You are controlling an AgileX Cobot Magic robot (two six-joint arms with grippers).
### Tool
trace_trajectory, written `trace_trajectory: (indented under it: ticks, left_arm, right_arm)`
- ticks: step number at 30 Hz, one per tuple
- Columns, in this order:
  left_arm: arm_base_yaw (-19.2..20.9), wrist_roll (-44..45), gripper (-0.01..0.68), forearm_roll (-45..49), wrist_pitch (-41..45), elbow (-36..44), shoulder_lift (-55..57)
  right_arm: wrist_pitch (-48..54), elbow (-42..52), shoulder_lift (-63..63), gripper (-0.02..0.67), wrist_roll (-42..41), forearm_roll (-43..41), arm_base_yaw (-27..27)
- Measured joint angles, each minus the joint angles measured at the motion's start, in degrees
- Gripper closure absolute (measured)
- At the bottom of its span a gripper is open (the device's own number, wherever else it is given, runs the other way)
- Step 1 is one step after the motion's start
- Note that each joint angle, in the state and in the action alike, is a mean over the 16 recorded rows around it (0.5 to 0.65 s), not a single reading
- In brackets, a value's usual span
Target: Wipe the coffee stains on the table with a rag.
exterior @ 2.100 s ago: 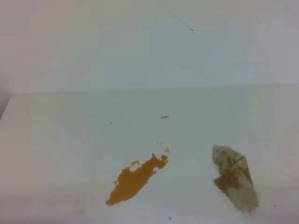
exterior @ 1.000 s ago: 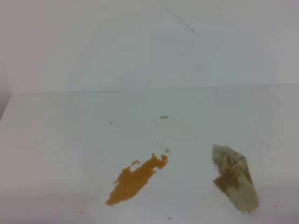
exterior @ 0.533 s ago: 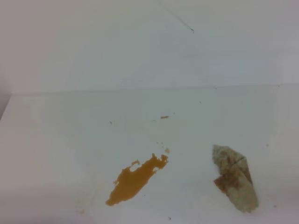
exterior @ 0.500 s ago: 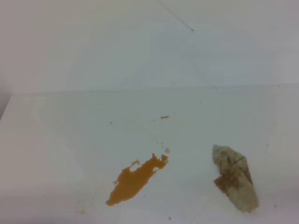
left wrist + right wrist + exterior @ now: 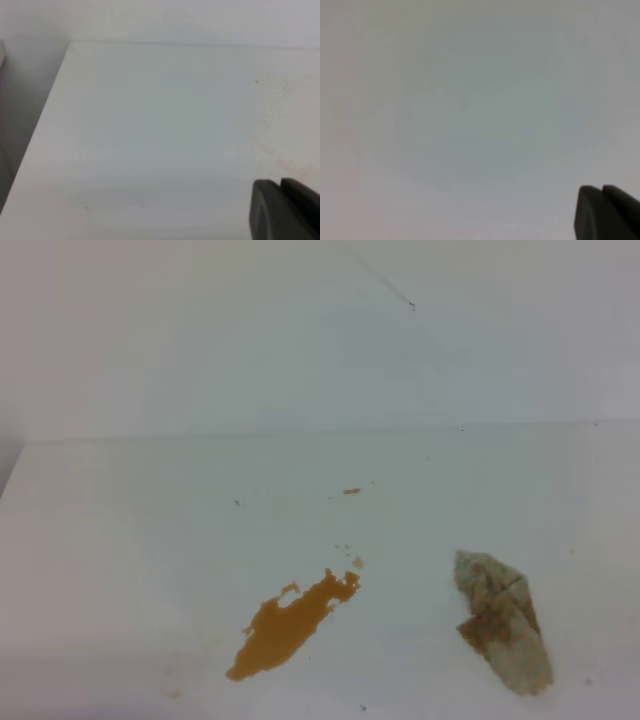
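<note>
Currently we're seeing the coffee stains [image 5: 290, 626] lying on the white counter [image 5: 120, 540], with small specks [image 5: 352, 491] sitting beyond them. The rag [image 5: 502, 621] is sitting crumpled to the right of the stains, apart from them, nothing touching it. Each wrist view is catching only a dark corner of the left pincer [image 5: 286, 210] and the right pincer [image 5: 607, 213]; we can't tell their state.
</note>
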Motion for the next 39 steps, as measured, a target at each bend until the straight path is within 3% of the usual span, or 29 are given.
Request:
trace_trajectory:
  ticks: [9, 22, 39]
  left_arm:
    - [0.0, 0.0, 0.672, 0.0, 0.0, 0.0, 0.0]
    - [0.0, 0.0, 0.672, 0.0, 0.0, 0.0, 0.0]
    - [0.0, 0.0, 0.672, 0.0, 0.0, 0.0, 0.0]
  right_arm:
    - [13.7, -8.2, 0.3, 0.652, -2.9, 0.9, 0.0]
    - [39.4, -29.3, 14.4, 0.652, -18.6, 2.0, 0.0]
    - [41.6, -37.1, 33.9, 0.652, -27.5, 13.8, 0.0]
